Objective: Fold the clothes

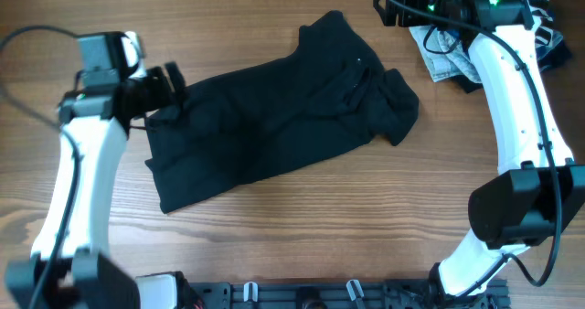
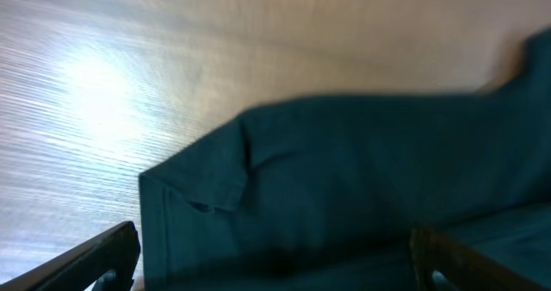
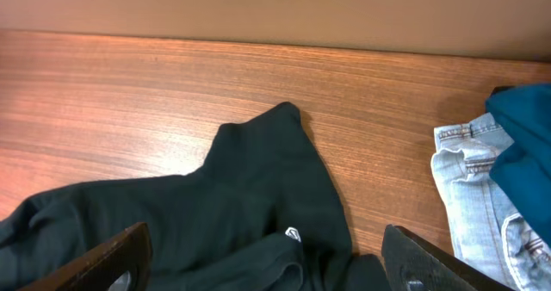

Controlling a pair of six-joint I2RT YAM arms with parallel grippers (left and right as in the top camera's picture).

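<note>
1. At the far-left corner of the black garment (image 1: 274, 117), the left claw (image 1: 167, 82) hangs with its jaws apart. Its wrist view shows cloth lying between and under the two fingers, with nothing pinched. I cannot tell whether the tips touch the fabric.
2. Over the far right of the table (image 1: 302, 227), the right claw (image 1: 395, 5) is also spread wide and empty. It sits near the garment's far corner and looks out over it toward the table's far edge.
3. Just ahead of that claw, a pointed corner of the black garment lies flat on the wood, with a tiny white mark (image 3: 293, 234) near a rolled edge.
4. Across the middle of the table, the garment lies on a slant as a rough oblong. Its left part is fairly smooth and its right end is bunched into rumpled lumps.
5. Further right, apart from it, sit a denim piece (image 3: 469, 205) and a blue cloth (image 3: 521, 145).
6. My judgement is that the folding is barely begun. The cloth is spread but not squared, no clean fold shows, and the bunched end needs flattening first.
</note>
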